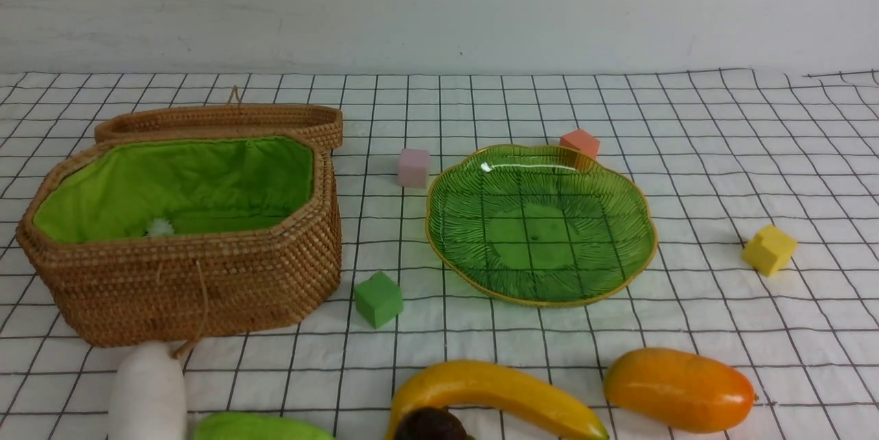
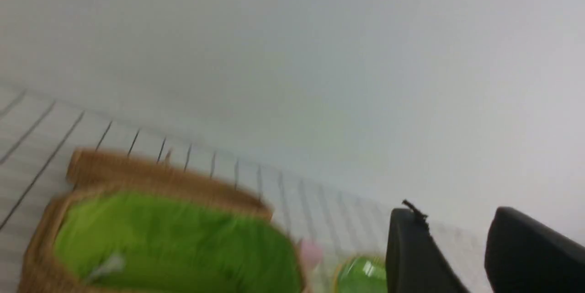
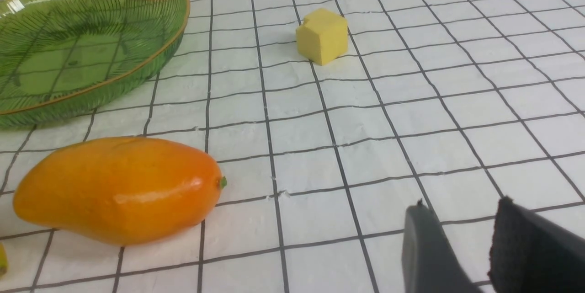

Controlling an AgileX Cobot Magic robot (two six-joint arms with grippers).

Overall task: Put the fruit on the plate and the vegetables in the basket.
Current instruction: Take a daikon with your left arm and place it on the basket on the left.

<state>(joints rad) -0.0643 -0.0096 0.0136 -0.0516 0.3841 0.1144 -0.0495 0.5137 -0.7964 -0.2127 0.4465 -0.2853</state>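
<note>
0 items placed yet | step: 1st pick | L gripper [image 2: 454,222] & R gripper [image 3: 461,213]: jaws apart, empty | nxt: L gripper over white vegetable, grasp, carry to basket

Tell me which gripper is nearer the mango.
Right. The right gripper hangs low over the cloth, close beside the mango; the left gripper faces the basket, with no mango in its view.
</note>
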